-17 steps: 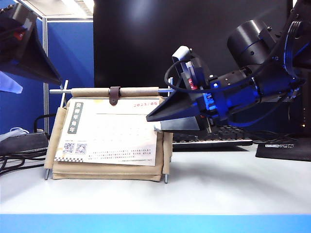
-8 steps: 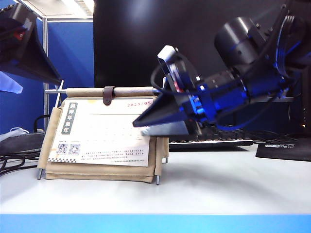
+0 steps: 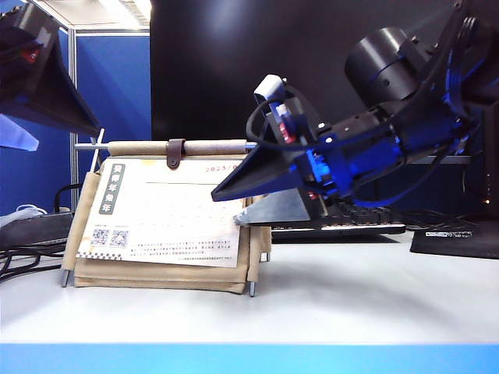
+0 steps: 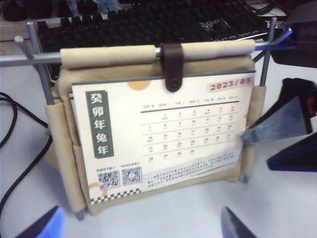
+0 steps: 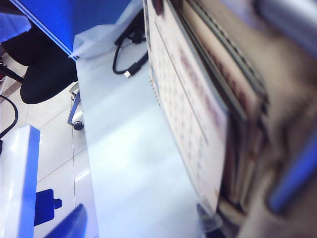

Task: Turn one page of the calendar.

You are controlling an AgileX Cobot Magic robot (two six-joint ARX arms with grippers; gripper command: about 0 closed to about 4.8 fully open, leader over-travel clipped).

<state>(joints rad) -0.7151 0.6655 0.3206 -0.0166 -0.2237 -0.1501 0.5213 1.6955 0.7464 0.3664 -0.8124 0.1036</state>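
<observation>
The calendar (image 3: 156,274) is a beige fabric pouch on thin silver rods with a brown strap (image 3: 175,153) at its top, standing left of centre on the white table. Its front page (image 3: 168,210) (image 4: 163,134) is a white card marked 2023/05 in red, lying flat against the stand. My right gripper (image 3: 228,209) (image 5: 138,223) is open at the page's right edge. One of its fingertips (image 4: 247,136) touches that edge and the other stands off in front. My left gripper (image 4: 138,229) hangs open high at the left, away from the calendar, with its dark finger (image 3: 47,86) in the exterior view.
A black keyboard (image 3: 351,227) (image 4: 148,25) lies behind the calendar, under a dark monitor (image 3: 273,62). A black pad (image 3: 456,238) sits at the right. Cables (image 3: 23,253) trail on the table left of the stand. A blue partition (image 3: 113,86) stands at the back left.
My right gripper pushed left against the calendar's right side, sliding the whole stand a little left. Its jaws then spread apart. The left gripper has stayed still.
</observation>
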